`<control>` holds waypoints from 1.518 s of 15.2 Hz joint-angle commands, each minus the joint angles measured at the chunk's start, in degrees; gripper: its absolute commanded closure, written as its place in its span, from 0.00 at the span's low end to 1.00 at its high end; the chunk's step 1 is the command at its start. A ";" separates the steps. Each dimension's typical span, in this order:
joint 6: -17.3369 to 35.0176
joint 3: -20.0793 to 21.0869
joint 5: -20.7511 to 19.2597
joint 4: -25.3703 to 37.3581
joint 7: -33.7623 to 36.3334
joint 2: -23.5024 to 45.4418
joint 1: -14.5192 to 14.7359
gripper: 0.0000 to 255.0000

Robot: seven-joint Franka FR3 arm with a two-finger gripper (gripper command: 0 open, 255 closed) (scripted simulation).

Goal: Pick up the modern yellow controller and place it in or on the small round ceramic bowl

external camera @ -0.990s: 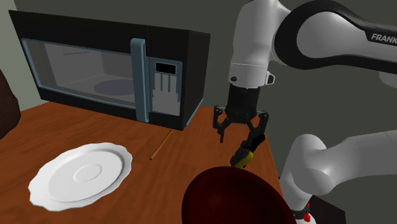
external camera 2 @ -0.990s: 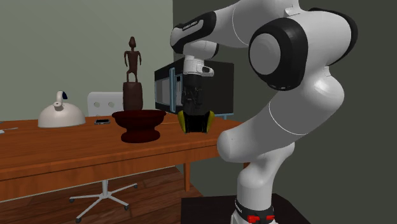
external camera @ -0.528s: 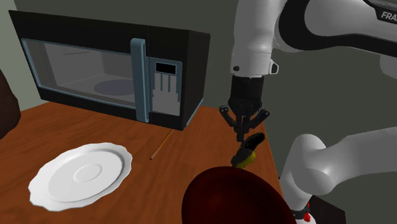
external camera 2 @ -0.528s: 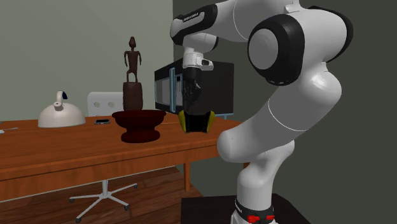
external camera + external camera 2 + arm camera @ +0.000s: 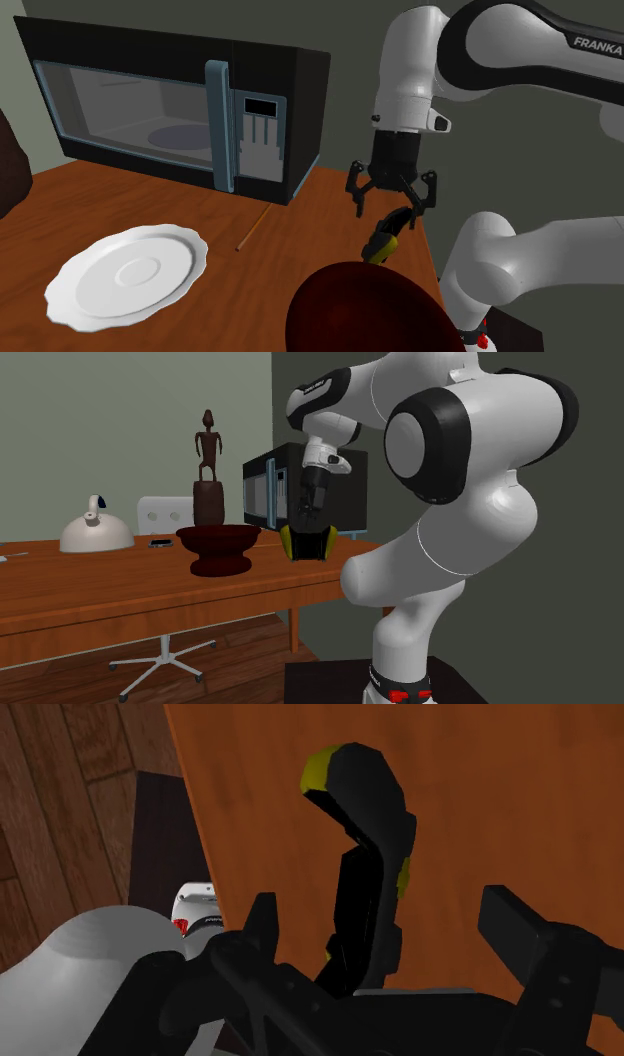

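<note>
One black-and-yellow controller point(image 5: 383, 243) at the table point(image 5: 300, 235) edge, one gripper point(image 5: 394, 200) spread wide above it, gripping nothing, one dark red bowl point(image 5: 365, 310), one white plate point(image 5: 125, 275), one microwave point(image 5: 170, 105).

bowl point(image 5: 365, 312): cut by bottom edge | controller point(image 5: 365, 814): lower end behind tool point(image 5: 388, 919) | brown shape point(image 5: 8, 165): cut off, unidentifiable
</note>
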 commanded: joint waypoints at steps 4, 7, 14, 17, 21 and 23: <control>2.56 1.30 1.43 -4.02 0.03 -1.56 0.31 0.00; 2.56 1.30 1.43 -4.02 0.03 -1.56 0.31 0.00; 2.56 1.30 1.43 -4.02 0.03 -1.56 0.31 1.00; 2.56 1.30 1.42 -4.02 0.02 -1.55 0.30 1.00; 2.56 1.30 1.43 -4.02 0.03 -1.56 0.31 1.00; 1.39 0.90 1.10 -2.30 0.42 -1.05 0.19 1.00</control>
